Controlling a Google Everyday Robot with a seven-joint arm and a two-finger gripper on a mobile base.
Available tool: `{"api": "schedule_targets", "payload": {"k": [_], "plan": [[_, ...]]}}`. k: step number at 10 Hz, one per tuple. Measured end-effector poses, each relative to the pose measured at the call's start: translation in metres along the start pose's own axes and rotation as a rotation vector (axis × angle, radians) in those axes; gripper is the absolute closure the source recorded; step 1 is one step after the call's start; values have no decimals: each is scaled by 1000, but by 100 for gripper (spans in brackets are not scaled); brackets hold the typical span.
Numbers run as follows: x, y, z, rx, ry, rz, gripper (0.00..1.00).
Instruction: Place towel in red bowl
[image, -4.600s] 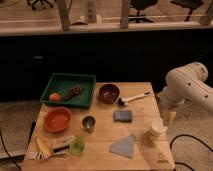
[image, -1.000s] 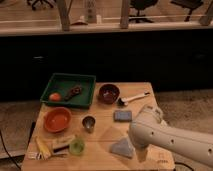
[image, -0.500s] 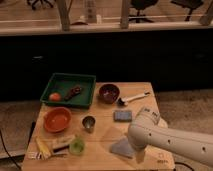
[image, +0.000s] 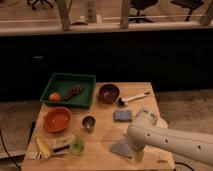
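Observation:
The towel (image: 120, 148) is a flat grey-blue, roughly triangular cloth lying near the front edge of the wooden table (image: 102, 135). Its right part is hidden by my white arm (image: 170, 141), which reaches in from the lower right. The gripper (image: 135, 153) is at the arm's end, down over the towel's right edge and mostly covered by the arm. The red bowl (image: 57, 119) stands upright at the table's left side, well to the left of the towel and the gripper.
A green tray (image: 85, 80) at the back left holds an orange (image: 54, 96) and a brown item (image: 74, 92). Nearby are a dark bowl (image: 109, 92), a white-handled brush (image: 134, 98), a blue-grey pad (image: 122, 115), a metal cup (image: 89, 122), a green cup (image: 76, 146) and yellow items (image: 44, 147).
My arm has swung in from the table's right side and come down over the towel's right part, edging slightly left. The towel and the bowls have not moved.

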Motion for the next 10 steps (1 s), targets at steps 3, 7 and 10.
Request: {"api": "schedule_targets", "payload": {"k": [3, 7, 10], "plan": [[-1, -2, 10, -5, -7, -5, 20], [-3, -4, 20, -9, -14, -10, 20], [-3, -6, 25, -11, -19, -6, 20]]}}
